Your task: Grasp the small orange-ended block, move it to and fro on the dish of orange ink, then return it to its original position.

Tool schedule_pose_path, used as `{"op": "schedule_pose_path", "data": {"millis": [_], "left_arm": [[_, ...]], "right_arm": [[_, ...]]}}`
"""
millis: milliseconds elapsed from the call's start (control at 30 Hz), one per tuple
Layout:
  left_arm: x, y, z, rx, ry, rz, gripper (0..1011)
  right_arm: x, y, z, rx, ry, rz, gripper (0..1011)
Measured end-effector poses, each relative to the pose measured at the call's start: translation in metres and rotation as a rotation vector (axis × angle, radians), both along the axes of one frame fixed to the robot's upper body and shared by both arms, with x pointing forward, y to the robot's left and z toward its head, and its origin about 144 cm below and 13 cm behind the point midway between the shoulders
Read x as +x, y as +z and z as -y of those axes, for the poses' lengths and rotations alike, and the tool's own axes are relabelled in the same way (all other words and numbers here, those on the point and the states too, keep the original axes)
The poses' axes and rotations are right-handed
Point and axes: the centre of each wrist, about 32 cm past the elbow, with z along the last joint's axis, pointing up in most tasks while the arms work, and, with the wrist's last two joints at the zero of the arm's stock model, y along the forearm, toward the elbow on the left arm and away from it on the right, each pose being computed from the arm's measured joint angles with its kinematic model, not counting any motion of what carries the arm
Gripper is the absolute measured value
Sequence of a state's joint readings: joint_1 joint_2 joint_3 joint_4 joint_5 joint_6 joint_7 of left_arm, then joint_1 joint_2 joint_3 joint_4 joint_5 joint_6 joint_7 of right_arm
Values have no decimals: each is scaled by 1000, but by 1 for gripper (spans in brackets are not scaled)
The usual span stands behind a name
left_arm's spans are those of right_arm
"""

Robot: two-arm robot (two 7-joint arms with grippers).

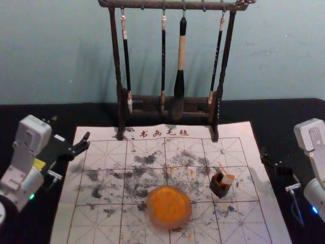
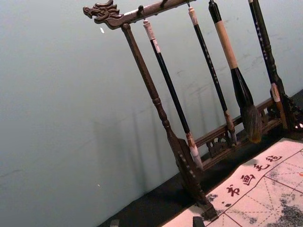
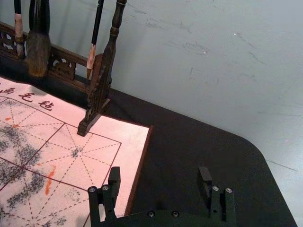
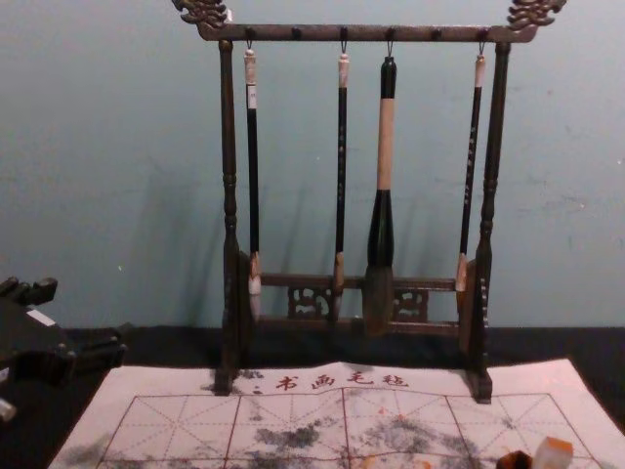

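Nearest the head camera, at its view's lower corners: left arm (image 1: pixel 21 170) and right arm (image 1: pixel 314 145), one each side of the mat (image 1: pixel 242 133).

Left gripper (image 4: pixel 90 311): reaches in at the chest view's left edge, by the mat's left side. Fingers spread wide, nothing between them, touching nothing that I can see.

Right gripper (image 1: pixel 277 166): off the mat's right side, over the dark table (image 1: pixel 299 109). Fingers (image 3: pixel 113 182) well apart in its wrist view; empty, clear of the block.

Small orange-ended block (image 4: pixel 553 451): on the right part of the mat, pale end up, leaning slightly. It sits at a small dark holder (image 1: pixel 220 188), orange-smeared; whether inside it or against it, cannot tell.

Dish of orange ink (image 1: pixel 169 206): on the mat, left of the block and closer to the robot, apart from it.

Behind: dark wooden rack (image 4: pixel 293 33), four brushes (image 4: pixel 385 147) hanging. Mat has a printed grid, grey blotches and orange marks.
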State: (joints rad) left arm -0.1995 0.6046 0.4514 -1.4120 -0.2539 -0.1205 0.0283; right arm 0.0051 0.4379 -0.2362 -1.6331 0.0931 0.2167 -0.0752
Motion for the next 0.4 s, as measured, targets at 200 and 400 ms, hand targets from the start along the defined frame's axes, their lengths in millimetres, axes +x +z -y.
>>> {"op": "schedule_pose_path", "data": {"millis": [200, 400], "left_arm": [[0, 0, 0, 0, 0, 0, 1001], [0, 0, 0, 0, 0, 0, 1001]], "right_arm": [[0, 0, 0, 0, 1, 1, 1000], [0, 0, 0, -1, 2, 2, 1000]]}}
